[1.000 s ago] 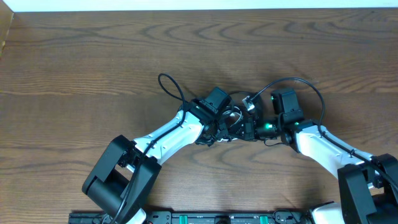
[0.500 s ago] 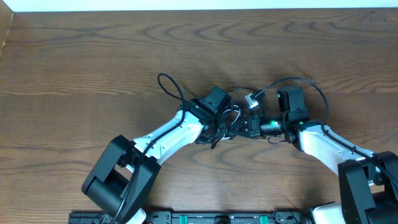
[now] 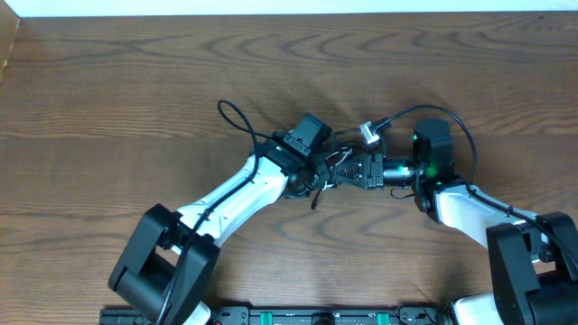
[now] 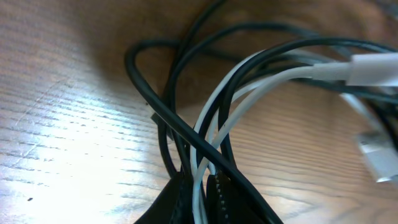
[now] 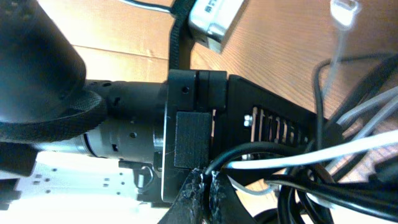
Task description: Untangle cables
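Step in hand looks like pulling the knot apart. Cables (image 4: 163, 118) bunched mid-tabletop (image 3: 135, 90) between both arms. Left tool (image 4: 200, 186) clenched on white and black strands. Right tool (image 5: 205, 186) clenched, apparently on a black strand. Next: separate slowly and find the binding loop.

From overhead, the knot of cables (image 3: 336, 165) is mostly hidden between the left claw (image 3: 323, 171) and right claw (image 3: 354, 170). In the left wrist view, a white plug (image 4: 378, 155) is blurred and cut off at the right edge.
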Controlling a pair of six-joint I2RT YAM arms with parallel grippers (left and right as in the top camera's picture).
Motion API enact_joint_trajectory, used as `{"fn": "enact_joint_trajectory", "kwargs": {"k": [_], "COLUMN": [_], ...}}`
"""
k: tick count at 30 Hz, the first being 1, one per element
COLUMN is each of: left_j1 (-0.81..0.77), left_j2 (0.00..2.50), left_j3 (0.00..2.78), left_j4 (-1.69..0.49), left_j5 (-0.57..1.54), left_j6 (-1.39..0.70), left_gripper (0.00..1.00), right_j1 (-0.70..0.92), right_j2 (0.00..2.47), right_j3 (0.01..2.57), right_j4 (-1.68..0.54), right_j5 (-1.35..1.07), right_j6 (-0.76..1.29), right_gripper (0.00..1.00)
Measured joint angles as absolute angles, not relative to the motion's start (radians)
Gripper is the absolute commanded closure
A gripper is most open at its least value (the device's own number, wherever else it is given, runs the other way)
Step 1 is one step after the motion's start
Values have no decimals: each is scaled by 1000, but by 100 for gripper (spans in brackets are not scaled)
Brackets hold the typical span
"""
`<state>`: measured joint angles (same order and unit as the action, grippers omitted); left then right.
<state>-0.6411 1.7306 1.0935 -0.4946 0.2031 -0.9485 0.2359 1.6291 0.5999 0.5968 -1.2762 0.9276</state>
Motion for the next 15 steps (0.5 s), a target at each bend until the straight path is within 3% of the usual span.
{"fn": "enact_joint_trajectory", "kwargs": {"k": [11,15], "left_j1": [-633,-633], "left_j2": [1666,1652], "left_j3": [1137,1144], "left_j4": [-484,-482], "left_j5": [224,255], "left_j6": [-965,-965], "left_gripper": [86,86], "right_j1": [207,199], "right_j2": [1676,1681], "right_j3": [585,584], "right_j4": [1177,1284], "right_j5": [-1358,-1378], "right_j6": [1326,1438], "right_gripper": [99,99]}}
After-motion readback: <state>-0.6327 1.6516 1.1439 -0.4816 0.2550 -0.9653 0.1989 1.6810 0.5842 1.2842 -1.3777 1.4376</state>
